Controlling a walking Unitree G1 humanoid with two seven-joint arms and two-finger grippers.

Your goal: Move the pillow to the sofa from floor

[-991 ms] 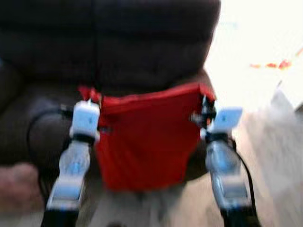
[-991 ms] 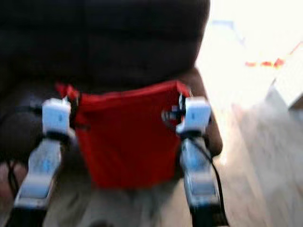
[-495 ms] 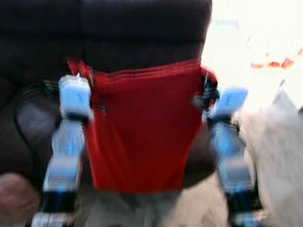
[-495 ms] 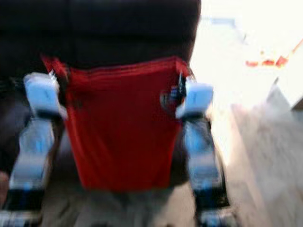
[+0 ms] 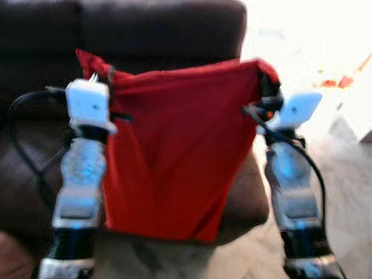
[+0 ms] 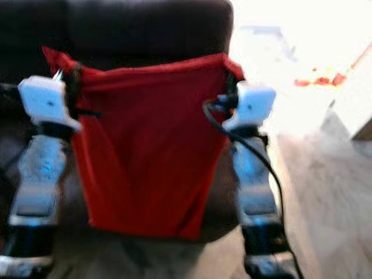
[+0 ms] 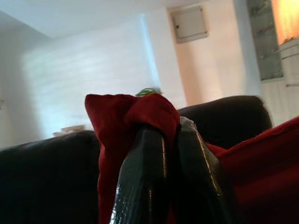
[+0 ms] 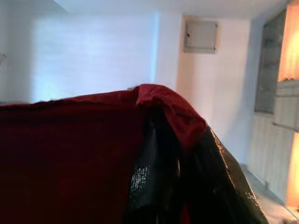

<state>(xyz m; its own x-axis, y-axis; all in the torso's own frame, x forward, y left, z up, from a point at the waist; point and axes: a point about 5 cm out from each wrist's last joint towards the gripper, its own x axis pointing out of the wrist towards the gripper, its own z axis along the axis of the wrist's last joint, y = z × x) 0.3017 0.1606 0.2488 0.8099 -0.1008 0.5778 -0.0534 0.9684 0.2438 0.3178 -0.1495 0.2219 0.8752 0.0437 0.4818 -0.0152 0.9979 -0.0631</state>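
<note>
The red pillow (image 5: 174, 151) hangs in the air directly in front of the dark brown sofa (image 5: 157, 29), stretched between the robot's two arms with its top edge level with the lower part of the sofa's backrest and its bottom edge dangling over the front of the seat cushion, clear of the floor. The left gripper (image 7: 170, 154) has its two black fingers closed tight on the pillow's upper corner on the robot's left, the red fabric bunched over the fingertips, with the sofa's backrest just beyond it. The right gripper (image 8: 180, 154) is likewise pinched shut on the other upper corner, fabric draped over its fingers (the head views are blurred, so the finer detail of each grip comes from the wrist cameras). Judging by this, the pickup is done and the step in hand is the carry-and-place: the pillow is raised and facing the sofa but not yet resting on it. The next move probably calls for bringing both arms forward together over the seat cushion, lowering until the pillow's bottom edge settles on the seat or against the backrest, and only then parting both sets of fingers, ideally at the same time so that it does not swing or slide off the front edge.
</note>
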